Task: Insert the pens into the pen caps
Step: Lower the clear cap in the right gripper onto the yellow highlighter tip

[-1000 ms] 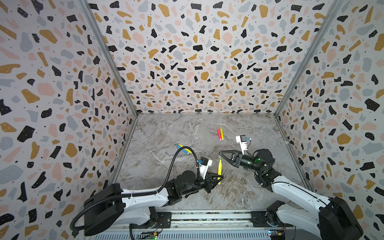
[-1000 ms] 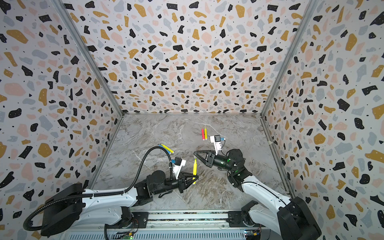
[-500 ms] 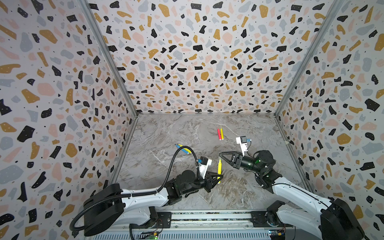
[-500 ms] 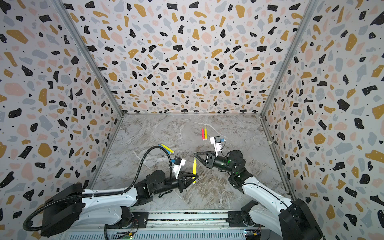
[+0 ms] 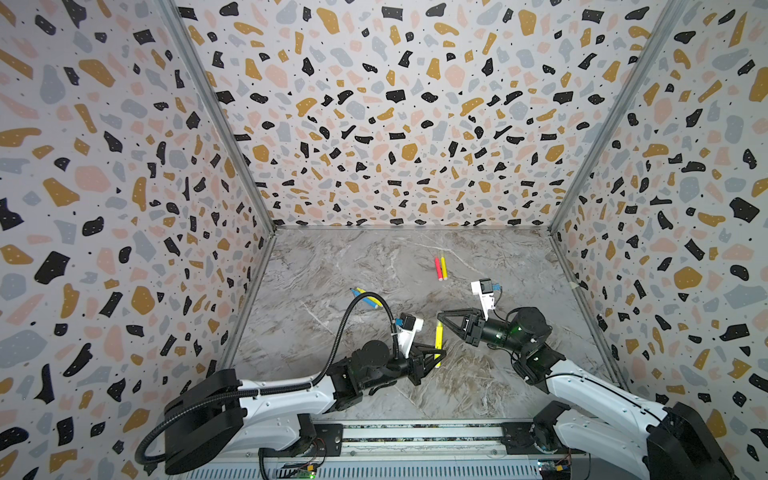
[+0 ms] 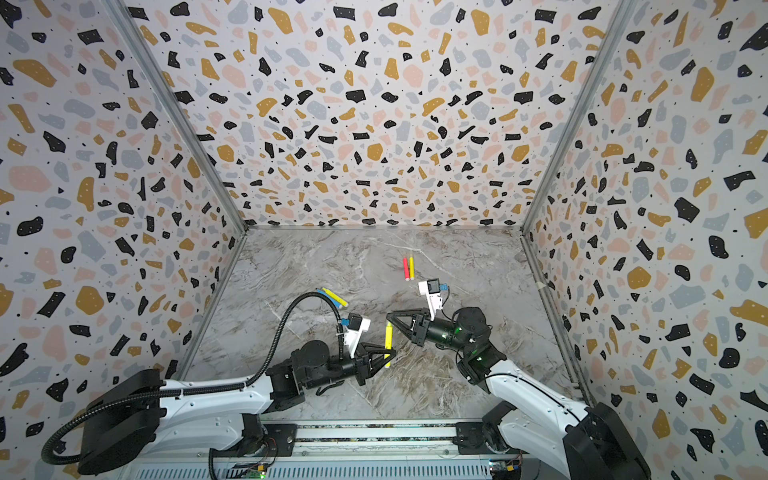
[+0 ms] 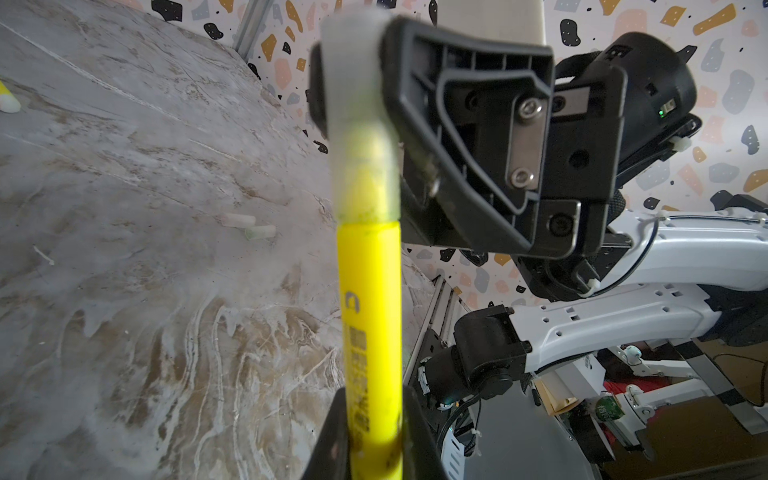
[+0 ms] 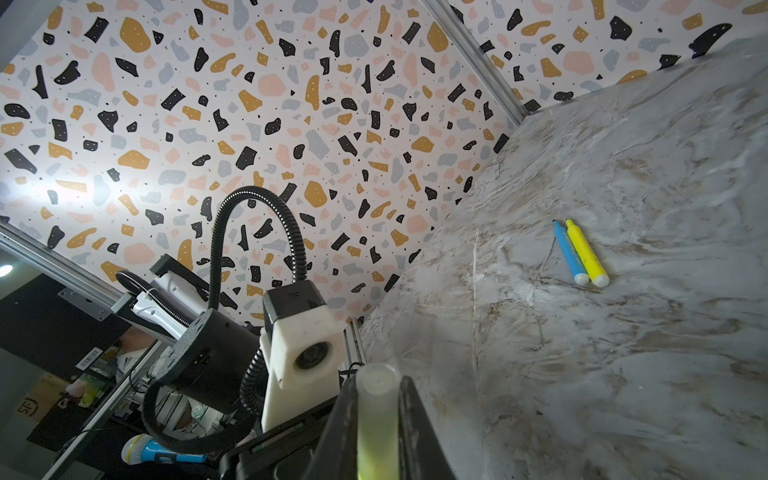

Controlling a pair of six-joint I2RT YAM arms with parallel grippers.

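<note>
Gripping yellow pen [image 7: 369, 324], tip seemingly hidden inside cap [image 7: 359, 124]

We see the marble tabletop [image 5: 332, 257] with two pairs lying flat: pink-red pen [image 5: 437, 268] beside back yellow pen [image 5: 443, 266] toward the rear, blue pen [image 8: 568, 253] beside left yellow pen [image 8: 586, 254] at left. The left wrist view adds two loose clear caps [image 7: 237, 220], close together.

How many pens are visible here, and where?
5. The held yellow pen is in the left claw; blue pen and second yellow pen together at left; pink-red pen and third yellow pen together at the back.
</note>
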